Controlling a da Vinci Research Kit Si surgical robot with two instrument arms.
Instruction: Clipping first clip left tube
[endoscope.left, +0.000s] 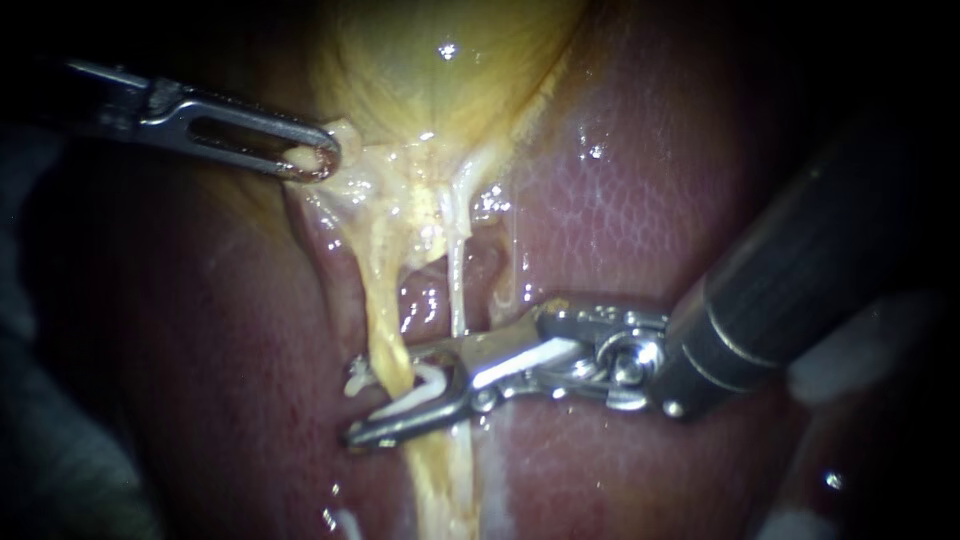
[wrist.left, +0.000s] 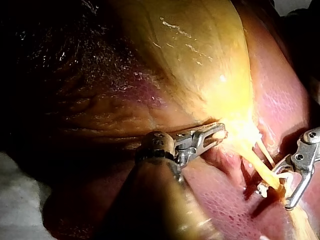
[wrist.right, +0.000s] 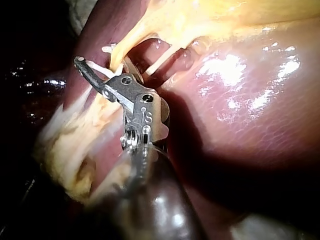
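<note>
Centre: left tube (endoscope.left: 385, 320) between the right instrument (endoscope.left: 385, 395) jaws with clip (endoscope.left: 415, 400); thinner tube (endoscope.left: 457, 290) just beside. Upper left: left instrument (endoscope.left: 315, 160) gripping gallbladder (endoscope.left: 440, 80). Free: liver (endoscope.left: 640, 210), upper right.

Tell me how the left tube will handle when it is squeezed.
The left tube looks soft and floppy: it seems taut only because my left instrument grips the gallbladder at its neck. Its wet shine suggests it is slippery, so it may slide within the clip in my right instrument.
</note>
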